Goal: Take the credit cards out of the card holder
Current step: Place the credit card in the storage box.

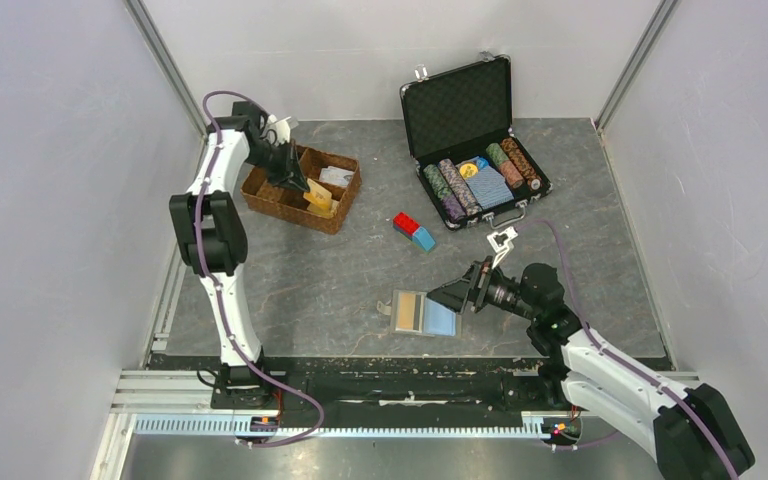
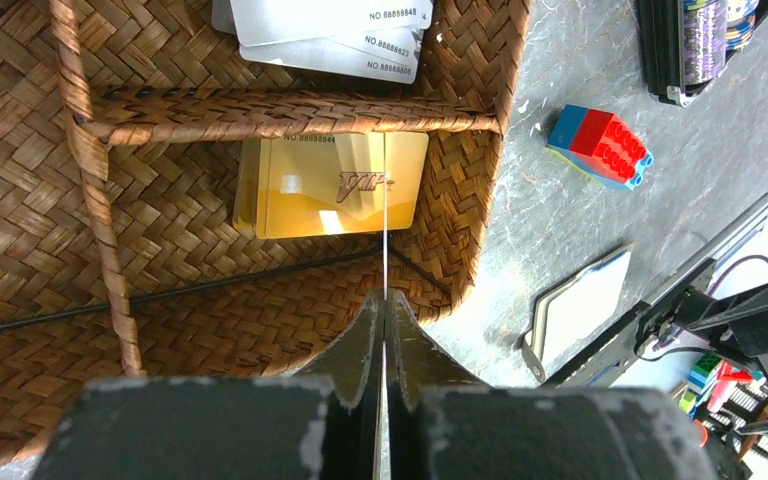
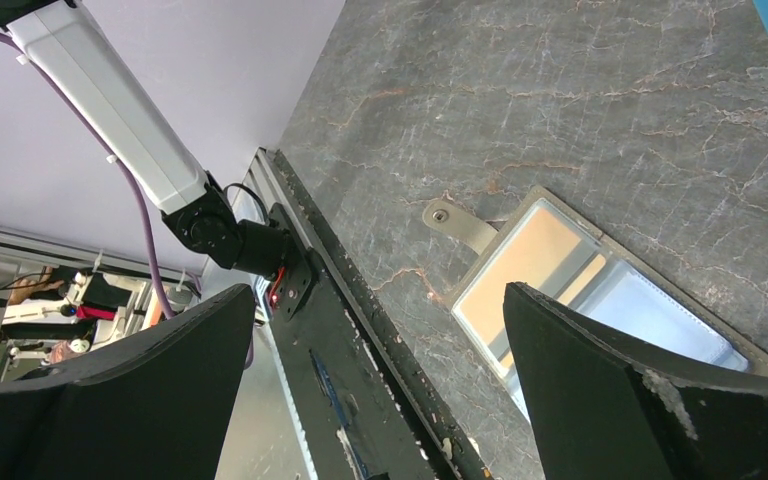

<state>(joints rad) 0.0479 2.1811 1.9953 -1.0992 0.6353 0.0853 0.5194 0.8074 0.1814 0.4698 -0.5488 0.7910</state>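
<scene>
Left tool (image 2: pixel 384 300): jaws together, clamped on a thin card (image 2: pixel 385 215) seen edge-on, held above the wicker tray (image 1: pixel 260 200) at the counter's (image 1: pixel 340 270) far left. Its colour cannot be told.

In the tray compartment below lies a gold card (image 2: pixel 320 185). Pale numbered cards (image 2: pixel 330 30) lie in the next compartment, beyond the divider.

A red and blue block (image 1: pixel 414 230) stands mid-counter.

The card holder (image 1: pixel 423 313) lies open and flat near the front edge. An orange-gold card (image 1: pixel 406 311) sits in its left half and a light blue card (image 1: pixel 440 318) in its right.

Right tool (image 1: pixel 450 296): jaws wide apart, nothing between them, above the holder's right end. It touches nothing.

An open black case (image 1: pixel 475 150) with chips stands at the far right.
</scene>
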